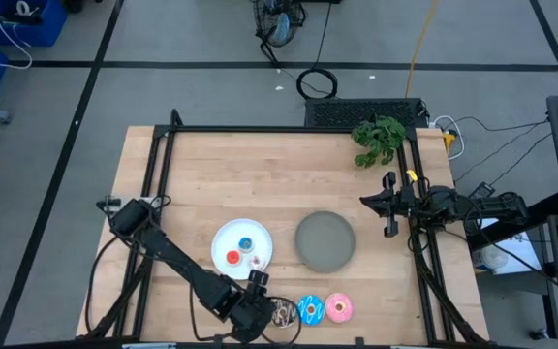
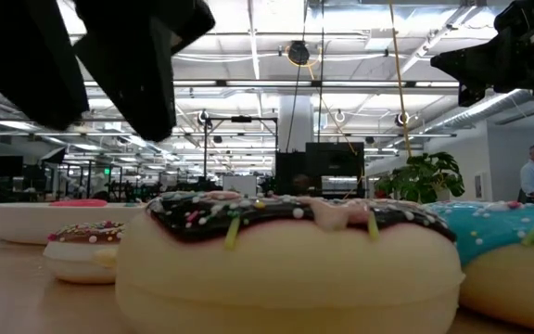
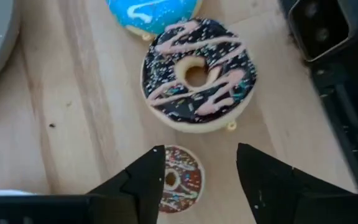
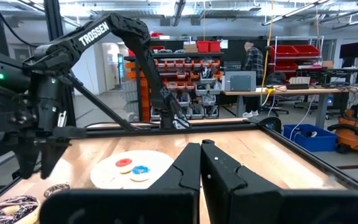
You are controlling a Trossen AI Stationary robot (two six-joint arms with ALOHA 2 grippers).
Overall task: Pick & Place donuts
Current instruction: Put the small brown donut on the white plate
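Your inventory, taking the round white plate [image 1: 219,239] as landmark:

1. Round white plate, on the pale wooden table [image 1: 260,174]. You had three tiny toy donuts on it: a red ring [image 1: 232,258], a blue ring [image 1: 246,242] and a white-pink ring [image 1: 256,259].

2. Round grey plate [image 1: 325,240], just beside the white plate on its right in the high view; nothing lay on it.

3. Larger toy donuts, in a row near the table's front edge, beyond the white plate's lower right: a dark brown ring with pink drizzle and sprinkles [image 3: 197,71] nearest the plate, then a blue iced ring [image 1: 310,308], then a pink iced ring [image 1: 339,307].

4. Tiny brown sprinkled ring [image 3: 174,179], on the bare wood just beside the dark brown donut, off the white plate.

5. Your left gripper [image 3: 201,171], hovering over the table's front edge, just below the white plate in the high view. Its fingers stood apart and held nothing; the tiny brown ring lay below, partly covered by one finger [image 3: 148,174].

6. Your right gripper [image 4: 201,162], waiting well apart from the white plate, past the grey plate at the table's right side. Its fingers were pressed together, with nothing between them.

7. Green leafy plant [image 1: 378,140], at the far right corner, well apart from the white plate.
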